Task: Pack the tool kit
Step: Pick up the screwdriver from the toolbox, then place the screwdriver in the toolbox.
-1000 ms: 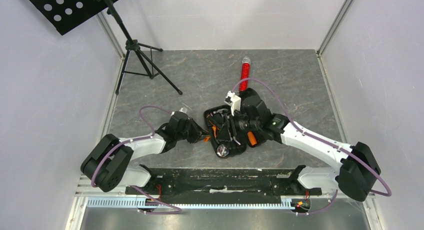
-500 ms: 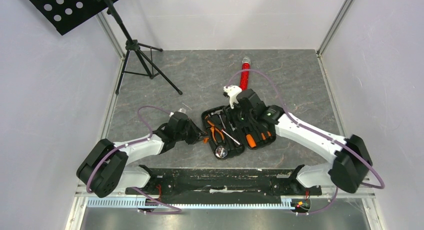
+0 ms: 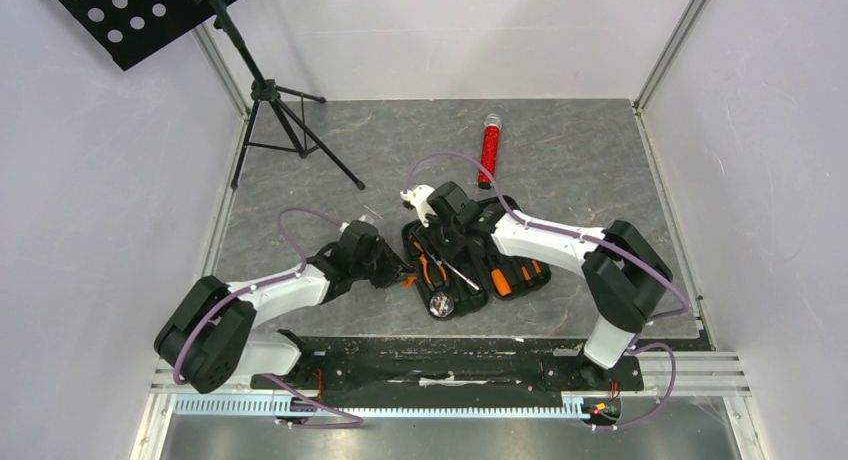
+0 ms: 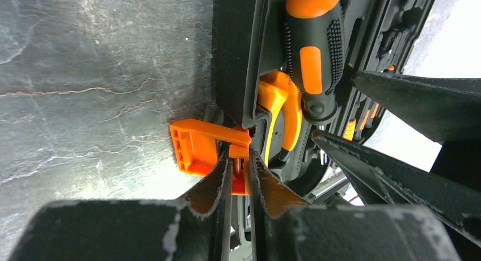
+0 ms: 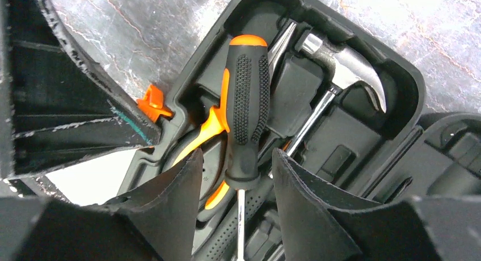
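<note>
The open tool case (image 5: 411, 85) lies mid-table (image 3: 600, 160). The left fingers (image 4: 212, 184) pinch its orange latch (image 4: 195, 147). The right fingers (image 5: 176, 187) stand apart around a screwdriver (image 5: 248, 102), not gripping it.

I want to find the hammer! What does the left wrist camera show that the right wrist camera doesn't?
Left wrist only: the left pincer shut on the orange latch. Right wrist only: the hammer. Both: the right pincer open around the screwdriver shaft, the screwdriver's handle, the black case and the grey table.
</note>
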